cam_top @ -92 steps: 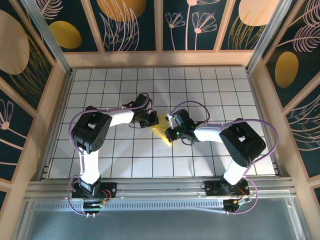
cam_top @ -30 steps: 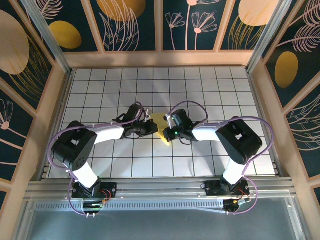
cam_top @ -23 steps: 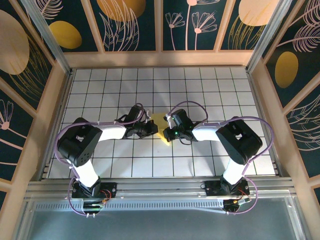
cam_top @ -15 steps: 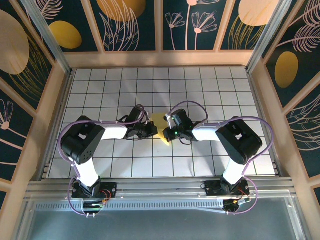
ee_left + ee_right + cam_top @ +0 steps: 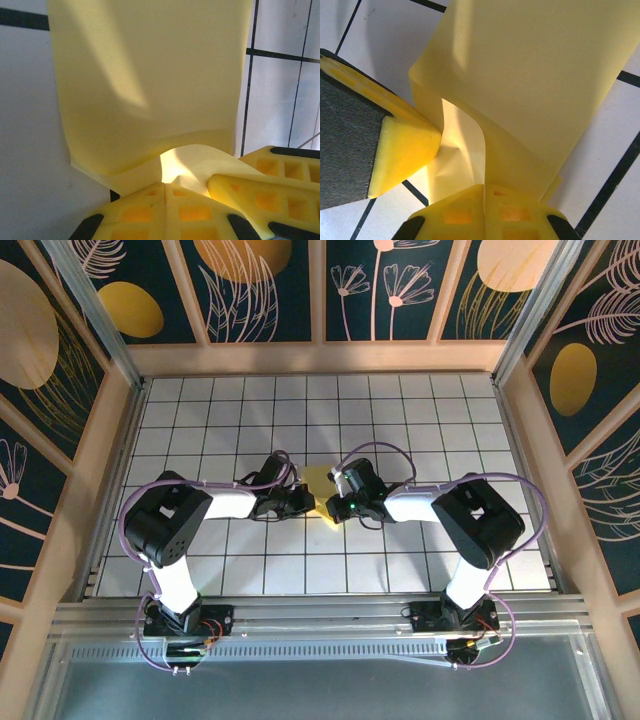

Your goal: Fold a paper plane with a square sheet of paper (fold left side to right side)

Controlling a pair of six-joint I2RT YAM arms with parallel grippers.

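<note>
On the tiled table [image 5: 430, 420], risks first, biggest down.

1. The square sheet of paper [image 5: 150, 75] is ballooned, not flat. Its top layer arches up and away from the right gripper [image 5: 484, 187], leaving an open loop at the bend. If that loop is pressed as it stands, I'd expect an off-line crease and a skewed left-to-right fold.
2. The left gripper [image 5: 164, 186] sits just left of the right gripper, nearly tip to tip. Pulling them apart could tear thin paper, and pushing them together would buckle it more.
3. One left fingertip [image 5: 410, 145] pokes into the loop right beside the right gripper's tips and could dent the inner layer.

Position: the sheet runs straight out of the right gripper's tips and spreads up and beyond them, mostly on the surface.

Both claws are clenched. Each looks pinched on the sheet's near edge at the bend, since the finger seam meets paper in both wrist views. How deep the bite goes is hidden.
</note>
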